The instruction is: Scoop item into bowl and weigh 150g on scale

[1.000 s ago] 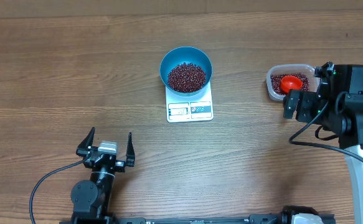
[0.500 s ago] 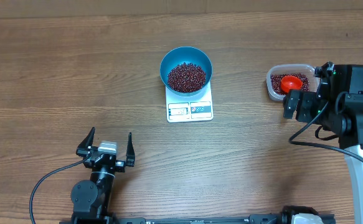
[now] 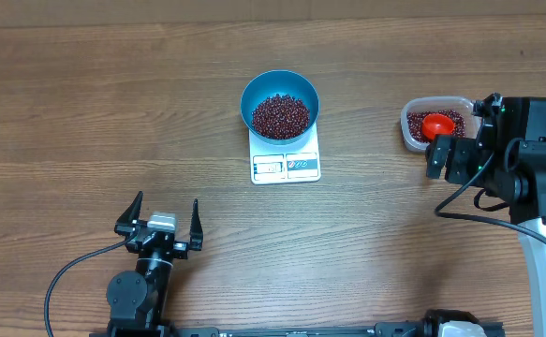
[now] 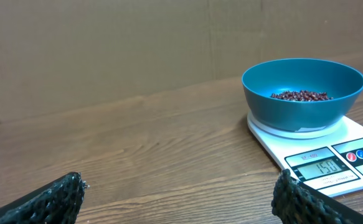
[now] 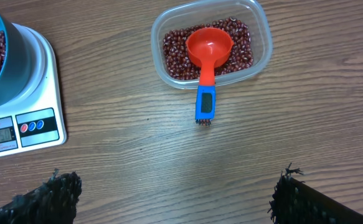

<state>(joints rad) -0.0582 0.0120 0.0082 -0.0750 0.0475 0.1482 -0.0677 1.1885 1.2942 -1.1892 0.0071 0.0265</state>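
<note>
The blue bowl stands on the white scale at the table's middle, holding a heap of dark red-brown beans. In the left wrist view the bowl and scale sit ahead to the right, and the display reads 150. My left gripper is open over bare wood near the front edge, far from the scale. Also open and empty, my right gripper hangs just short of the orange-red scoop, which lies in a clear container of more beans.
The scoop's blue handle sticks out over the container's near rim onto the wood. The container sits at the table's right side, beside the right arm. A black cable trails from the left arm.
</note>
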